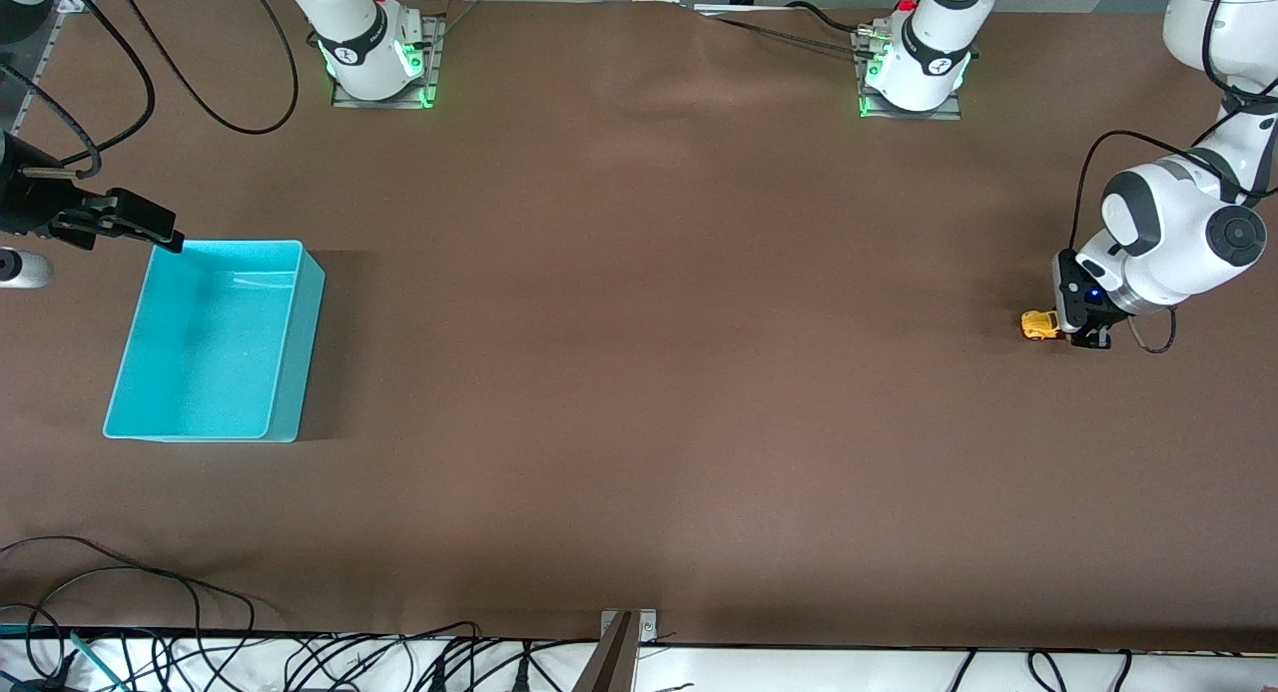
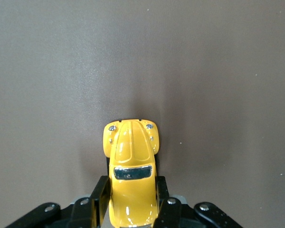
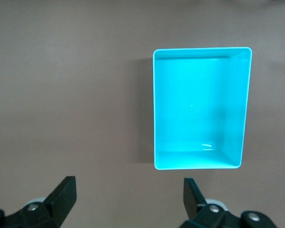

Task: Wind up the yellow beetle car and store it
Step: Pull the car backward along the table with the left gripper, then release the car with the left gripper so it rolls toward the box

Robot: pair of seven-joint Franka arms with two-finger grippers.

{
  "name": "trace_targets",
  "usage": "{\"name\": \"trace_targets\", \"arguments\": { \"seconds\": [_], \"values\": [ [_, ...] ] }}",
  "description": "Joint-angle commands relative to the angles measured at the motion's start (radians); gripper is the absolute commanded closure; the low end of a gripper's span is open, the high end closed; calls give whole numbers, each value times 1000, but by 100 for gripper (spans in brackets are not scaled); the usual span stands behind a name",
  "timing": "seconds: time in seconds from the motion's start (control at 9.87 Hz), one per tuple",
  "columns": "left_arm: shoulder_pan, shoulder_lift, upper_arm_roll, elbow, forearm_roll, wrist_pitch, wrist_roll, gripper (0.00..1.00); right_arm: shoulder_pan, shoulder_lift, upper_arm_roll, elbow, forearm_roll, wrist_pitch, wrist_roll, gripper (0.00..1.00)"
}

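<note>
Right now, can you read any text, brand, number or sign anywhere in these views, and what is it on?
No readable text.
Dark emblems on both arm bases and: too small to read.
Yellow toy car, clamped in the left tool: no lettering visible.
Turquoise bin, under the open right tool: unmarked.
Brown table: unmarked.

Yellow beetle car [image 2: 131,178], upright on table [image 1: 639,372]

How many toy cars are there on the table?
1. The yellow toy car sits on the table at the left arm's end, gripped by the left hand. None shows in the bin.
</note>
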Motion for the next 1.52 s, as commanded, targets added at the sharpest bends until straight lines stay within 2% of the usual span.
{"name": "trace_targets", "arguments": {
  "seconds": [0.0, 1.01, 1.42],
  "values": [
    [-16, 50, 7, 7, -35, 15, -14, 0, -4, -1, -3, 3, 19, -4, -12, 0],
    [-36, -7, 1, 6, -36, -5, -21, 0, -4, -1, -4, 3, 19, -8, -12, 0],
    [-38, -160, 1, -16, -35, -23, -23, 0, -4, 0, -4, 3, 19, -4, -12, 0]
  ]
}}
